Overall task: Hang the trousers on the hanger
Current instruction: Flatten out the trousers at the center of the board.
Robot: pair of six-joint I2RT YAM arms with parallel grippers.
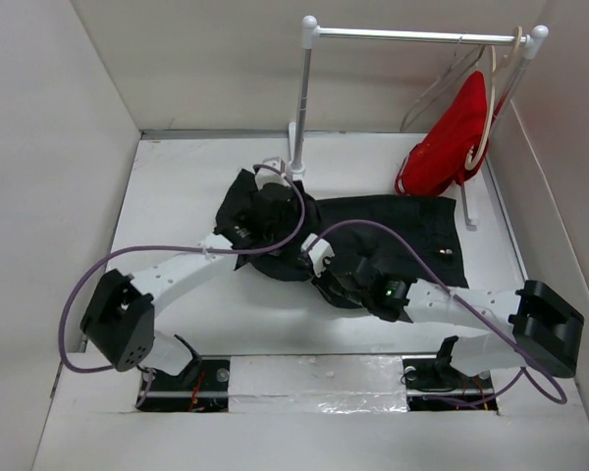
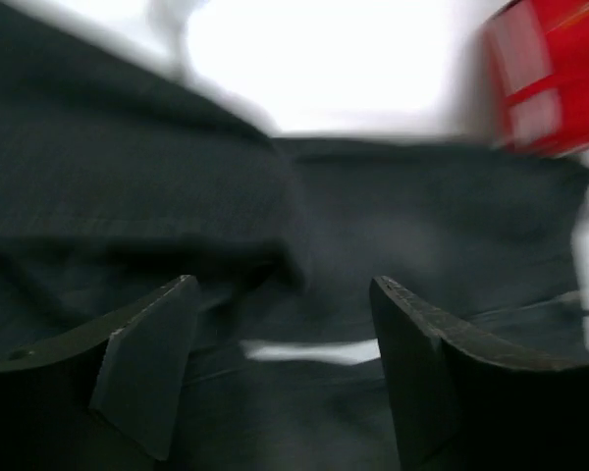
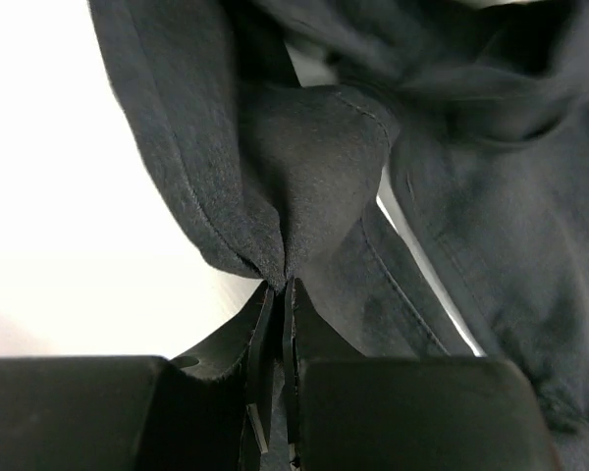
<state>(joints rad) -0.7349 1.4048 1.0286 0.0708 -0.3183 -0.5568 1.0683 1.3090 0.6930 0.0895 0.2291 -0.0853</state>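
1. The right gripper (image 3: 283,292) is pinched tight on a raised fold of the trousers (image 1: 402,231). In the right wrist view the dark cloth peaks up just above the two fingertips, which stand almost together.
2. The left gripper (image 2: 285,363) has its jaws wide apart with nothing between them, over the black fabric. This view is blurred, so I cannot tell whether its fingers touch the cloth.
3. The trousers lie on the white table (image 1: 177,196) in the middle. They are bunched at the left under both grippers and spread flatter toward the right.
4. At the far edge stands a rack (image 1: 412,34) with a metal rod.
5. The hanger (image 1: 440,90), thin and pale grey, hangs from the right part of that rod, well apart from the trousers.
6. Just right of it, a red garment (image 1: 452,137) hangs on a thicker beige hanger (image 1: 490,108).
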